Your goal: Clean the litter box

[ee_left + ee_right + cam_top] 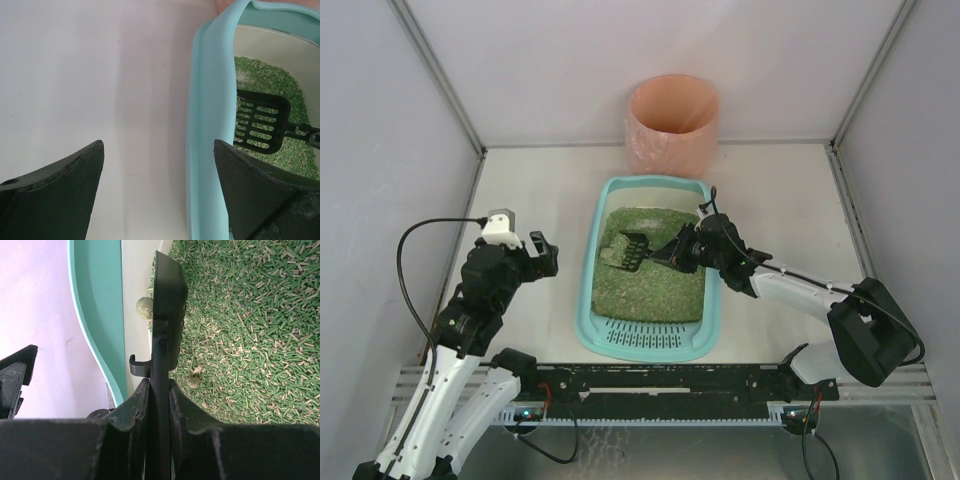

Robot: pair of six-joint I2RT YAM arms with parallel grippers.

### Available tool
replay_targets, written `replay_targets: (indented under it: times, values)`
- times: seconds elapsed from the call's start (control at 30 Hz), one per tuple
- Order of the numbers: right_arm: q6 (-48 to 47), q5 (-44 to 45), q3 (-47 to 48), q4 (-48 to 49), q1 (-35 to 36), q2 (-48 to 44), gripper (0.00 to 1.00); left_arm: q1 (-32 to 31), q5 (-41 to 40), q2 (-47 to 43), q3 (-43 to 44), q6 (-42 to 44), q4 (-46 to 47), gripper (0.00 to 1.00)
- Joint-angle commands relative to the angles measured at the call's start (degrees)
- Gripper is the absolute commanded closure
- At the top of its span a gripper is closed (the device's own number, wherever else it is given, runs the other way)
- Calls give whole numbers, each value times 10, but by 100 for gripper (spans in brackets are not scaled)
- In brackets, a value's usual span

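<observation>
The litter box sits in the middle of the bench, its long side running away from the arms' bases. It is a wide, shallow teal tray with rounded corners and a broad rolled rim. At its near end a teal grate with rows of short slots spans the width. Behind the grate lies a bed of green pellets flecked with tan, reaching almost to the far wall. The wrist views show the inner wall as pale cream below the teal rim.

The left end effector hangs released over bare bench just left of the box, jaws spread wide and holding nothing. In its own view the box rim passes between its fingers.

The right end effector reaches in from the right and is clenched on the handle of a black slotted scoop. The blade lies low over the far-left part of the pellets, near the left wall. Whether it touches them cannot be told. The right wrist view shows a round greenish clump between the blade and the wall, and a smaller one among the pellets.

Beyond the box, against the back wall, stands a round pink-orange bin, right up against the far rim.
</observation>
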Motion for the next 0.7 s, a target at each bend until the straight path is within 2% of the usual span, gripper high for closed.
replay_targets:
  times: [0.0,0.23,0.47,0.57,0.67]
  values:
    - [-8,9,5,16,-2,-33,100,4,1,-3,-15,-5,12,6]
    - [1,3,-26,12,-18,-93,100,5,3,-3,-15,-5,12,6]
    - [-7,0,-61,-23,-44,-193,100,4,-3,-14,-16,-5,16,6]
    - [-5,-33,-102,14,-79,-244,100,5,-8,-17,-17,-6,17,6]
    - [36,-77,-152,73,-120,-289,100,5,-7,-16,-17,-8,17,5]
